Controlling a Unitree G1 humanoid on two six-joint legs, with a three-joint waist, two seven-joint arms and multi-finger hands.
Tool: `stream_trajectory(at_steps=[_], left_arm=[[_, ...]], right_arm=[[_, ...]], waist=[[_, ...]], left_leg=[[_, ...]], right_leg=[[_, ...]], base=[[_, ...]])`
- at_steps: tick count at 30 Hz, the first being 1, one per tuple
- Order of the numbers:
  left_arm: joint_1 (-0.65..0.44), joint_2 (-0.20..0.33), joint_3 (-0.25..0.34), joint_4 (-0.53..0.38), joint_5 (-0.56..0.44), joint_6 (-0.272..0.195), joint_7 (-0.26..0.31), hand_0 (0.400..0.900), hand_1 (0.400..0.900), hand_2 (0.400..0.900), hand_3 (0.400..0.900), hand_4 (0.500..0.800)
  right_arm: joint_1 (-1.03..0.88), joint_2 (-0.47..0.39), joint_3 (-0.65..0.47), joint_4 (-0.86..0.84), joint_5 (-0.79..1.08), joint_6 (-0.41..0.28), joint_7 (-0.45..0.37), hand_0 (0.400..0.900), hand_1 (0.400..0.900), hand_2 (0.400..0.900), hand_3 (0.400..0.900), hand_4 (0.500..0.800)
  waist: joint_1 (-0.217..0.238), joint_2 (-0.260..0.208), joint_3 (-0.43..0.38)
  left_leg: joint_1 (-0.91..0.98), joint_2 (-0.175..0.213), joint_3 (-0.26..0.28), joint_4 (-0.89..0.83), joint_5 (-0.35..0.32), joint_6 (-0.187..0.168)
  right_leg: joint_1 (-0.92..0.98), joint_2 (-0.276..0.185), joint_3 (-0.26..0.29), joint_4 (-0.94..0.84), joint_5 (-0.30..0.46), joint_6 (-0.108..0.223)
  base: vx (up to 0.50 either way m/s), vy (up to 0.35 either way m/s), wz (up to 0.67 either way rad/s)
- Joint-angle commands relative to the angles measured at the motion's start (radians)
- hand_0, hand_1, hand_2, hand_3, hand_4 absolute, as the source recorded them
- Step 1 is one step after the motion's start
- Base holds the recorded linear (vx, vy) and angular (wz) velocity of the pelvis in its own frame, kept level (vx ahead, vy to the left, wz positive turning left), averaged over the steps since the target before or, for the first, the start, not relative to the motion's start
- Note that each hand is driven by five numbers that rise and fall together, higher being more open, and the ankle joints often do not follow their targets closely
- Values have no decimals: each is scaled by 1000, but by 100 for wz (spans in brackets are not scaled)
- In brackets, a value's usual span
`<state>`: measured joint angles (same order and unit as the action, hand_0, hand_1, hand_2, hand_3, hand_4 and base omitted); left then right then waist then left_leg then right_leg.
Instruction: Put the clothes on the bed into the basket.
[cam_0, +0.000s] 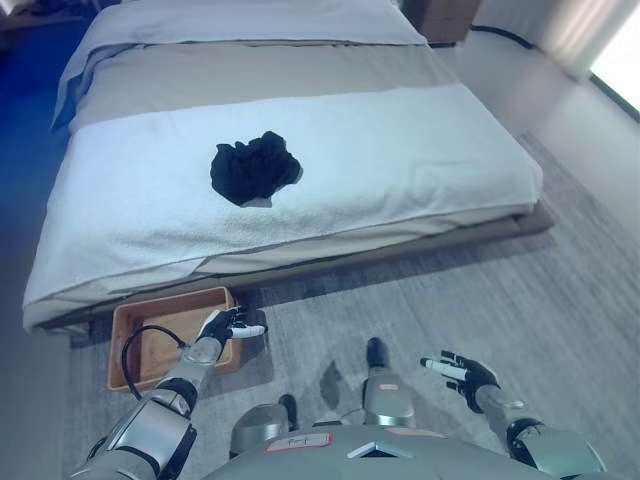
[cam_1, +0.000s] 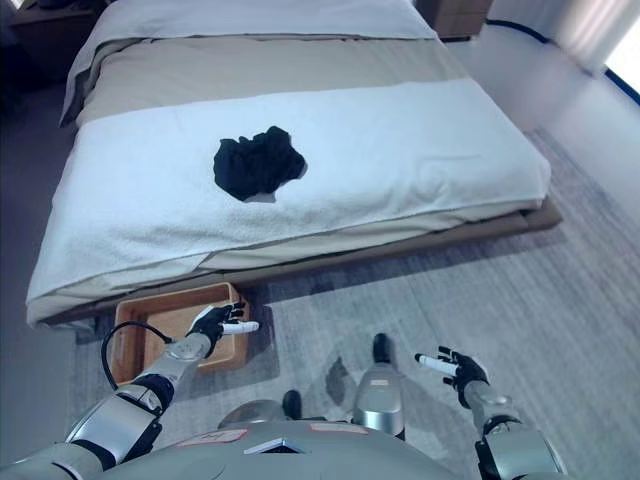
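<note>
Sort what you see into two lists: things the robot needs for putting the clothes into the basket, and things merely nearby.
Needed for the job:
- dark clothes, bunched on the bed
- basket on the floor beside the bed
- left hand, open over the basket's corner
- right hand, open above the carpet

Merely nearby:
- grey carpet
- wooden bedside unit

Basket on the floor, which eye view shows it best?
The right eye view: the basket shows more of its bare inside beside the left hand. The left eye view shows the same basket, partly covered by that hand.
</note>
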<state>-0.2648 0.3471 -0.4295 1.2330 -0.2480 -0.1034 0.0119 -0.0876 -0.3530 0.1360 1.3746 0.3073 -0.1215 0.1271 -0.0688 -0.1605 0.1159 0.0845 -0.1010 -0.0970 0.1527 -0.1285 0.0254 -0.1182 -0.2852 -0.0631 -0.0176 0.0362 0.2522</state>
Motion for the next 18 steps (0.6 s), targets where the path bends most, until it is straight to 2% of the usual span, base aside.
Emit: stream_trajectory(at_steps=[1,4,5,6,8,10,13,18], left_arm=[[-102,29,39,-47,-13,-67,15,900,900,900,900,800],[-108,28,43,-49,-18,-67,23,900,900,900,900,800],[-115,27,42,-45,-19,-64,27,900,900,900,900,800],[-112,30,47,-50,-17,-61,28,900,900,900,900,800],[-120,22,49,-46,-37,-61,32,900,900,900,900,800],[-138,14,53,-43,-52,-63,42,900,900,900,900,800],[-171,-7,56,-11,-76,-66,55,900,900,900,900,800],[-216,-14,62,-2,-110,-63,71,900,900,900,900,800]], right_arm=[[-70,-67,-2,-25,46,-54,-29,900,900,900,900,800],[-67,-73,-5,-36,50,-56,-33,900,900,900,900,800],[-67,-75,-2,-39,47,-55,-33,900,900,900,900,800],[-61,-78,-3,-44,40,-56,-35,900,900,900,900,800],[-66,-94,0,-42,31,-55,-33,900,900,900,900,800],[-74,-109,-2,-43,32,-56,-40,900,900,900,900,800],[-83,-122,-2,-31,35,-56,-50,900,900,900,900,800],[-112,-162,12,-17,41,-59,-61,900,900,900,900,800]], waist=[[-28,27,-29],[-36,26,-39],[-39,28,-45],[-39,35,-56],[-46,50,-58],[-63,72,-65],[-83,95,-74],[-104,123,-73]], left_leg=[[134,39,3,19,-173,-18],[157,61,-13,6,-192,-30],[167,76,-22,4,-198,-37],[187,100,-26,-4,-196,-45],[212,134,-19,-15,-185,-67],[223,185,-26,-26,-171,-92],[232,244,-29,-43,-107,-124],[184,292,-48,8,23,-147]], right_leg=[[-183,15,34,-12,357,10],[-192,32,50,26,336,6],[-198,36,50,47,309,0],[-209,41,36,72,272,-10],[-209,50,11,77,272,-11],[-229,67,-30,94,235,-26],[-247,100,-41,146,193,-48],[-297,169,-35,217,135,-95]], base=[[183,-108,25],[180,-118,19],[183,-141,5],[212,-158,-2],[190,-183,-2],[140,-172,14],[159,-139,19],[115,-159,-8]])
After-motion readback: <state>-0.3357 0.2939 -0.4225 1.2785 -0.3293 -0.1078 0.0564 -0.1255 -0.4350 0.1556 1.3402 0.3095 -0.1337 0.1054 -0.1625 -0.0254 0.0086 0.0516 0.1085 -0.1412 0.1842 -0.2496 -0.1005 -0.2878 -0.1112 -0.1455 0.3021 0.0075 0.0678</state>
